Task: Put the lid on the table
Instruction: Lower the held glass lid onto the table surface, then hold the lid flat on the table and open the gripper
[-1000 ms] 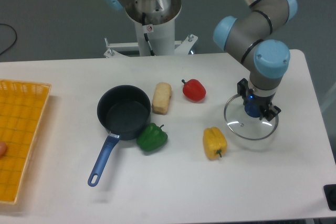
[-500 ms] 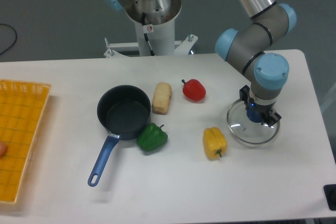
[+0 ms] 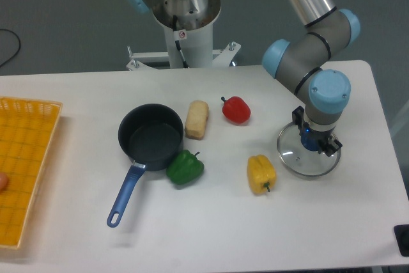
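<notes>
On the table, right side: the lid, its knob between closed fingers.

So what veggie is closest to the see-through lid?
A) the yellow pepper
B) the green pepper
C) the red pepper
A: the yellow pepper sits just left of the lid on the table, while the red pepper is farther up and the green pepper is over by the pan.
</notes>
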Robot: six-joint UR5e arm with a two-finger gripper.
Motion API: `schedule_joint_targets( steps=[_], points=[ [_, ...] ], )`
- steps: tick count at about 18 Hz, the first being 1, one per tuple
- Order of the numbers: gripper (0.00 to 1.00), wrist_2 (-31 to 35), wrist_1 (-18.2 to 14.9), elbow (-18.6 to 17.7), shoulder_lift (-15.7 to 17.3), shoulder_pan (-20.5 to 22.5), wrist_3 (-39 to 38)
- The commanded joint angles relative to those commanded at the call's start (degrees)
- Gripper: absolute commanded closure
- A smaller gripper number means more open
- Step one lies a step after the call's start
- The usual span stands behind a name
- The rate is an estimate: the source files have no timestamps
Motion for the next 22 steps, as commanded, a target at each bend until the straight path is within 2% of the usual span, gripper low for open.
schedule_joint_targets(
  steps=[22],
  points=[
    [0.42,1.23,0.97,0.09,-0.79,-0.18,0.0]
  ],
)
